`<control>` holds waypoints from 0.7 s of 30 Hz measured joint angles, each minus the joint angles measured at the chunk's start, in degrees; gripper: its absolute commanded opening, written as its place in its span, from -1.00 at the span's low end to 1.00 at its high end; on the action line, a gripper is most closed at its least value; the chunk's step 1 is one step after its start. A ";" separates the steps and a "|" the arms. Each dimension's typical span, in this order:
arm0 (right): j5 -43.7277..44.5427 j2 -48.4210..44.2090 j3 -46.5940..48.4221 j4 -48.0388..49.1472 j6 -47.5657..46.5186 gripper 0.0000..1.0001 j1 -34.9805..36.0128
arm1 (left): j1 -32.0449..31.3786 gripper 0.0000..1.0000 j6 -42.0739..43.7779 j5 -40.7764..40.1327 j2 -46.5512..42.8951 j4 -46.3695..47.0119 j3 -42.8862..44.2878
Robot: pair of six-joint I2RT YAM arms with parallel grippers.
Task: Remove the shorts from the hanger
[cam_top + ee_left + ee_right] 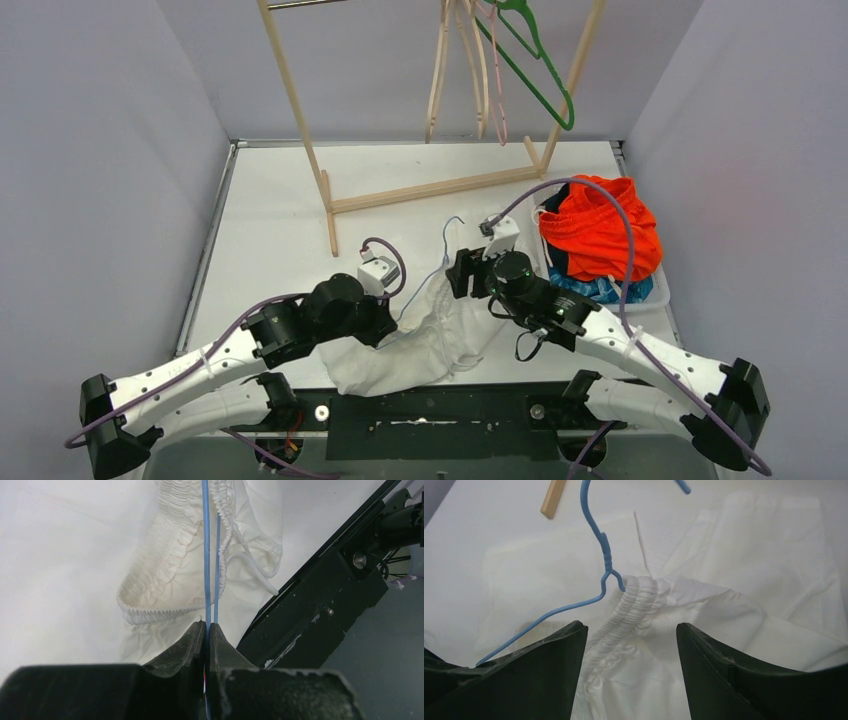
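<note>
The white shorts (pixel 425 340) lie crumpled on the table between my arms, still threaded on a blue wire hanger (pixel 447 245). My left gripper (pixel 388 322) is shut on the hanger's blue wire (pixel 206 555), just below the gathered waistband (pixel 170 570). My right gripper (pixel 631 626) is open, its jaws either side of the waistband (pixel 634 605) where the hanger neck (pixel 596 535) enters it. The bright orange shorts (pixel 600 230) lie piled at the right on the blue leaf-patterned pair (pixel 600 288), with dark navy fabric (pixel 560 264) at their edge. The camouflage pair is out of view.
A wooden clothes rack (pixel 430 190) stands at the back of the table, with several empty hangers, one of them green (pixel 540 70). The pile of shorts sits in a white bin (pixel 657 290) at the right edge. A black base plate (pixel 430 410) runs along the near edge.
</note>
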 measured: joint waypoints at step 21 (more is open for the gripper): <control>0.39 9.79 -0.28 4.92 6.49 -0.80 -5.57 | 0.00 -1.00 -1.07 -0.15 0.28 -0.52 0.50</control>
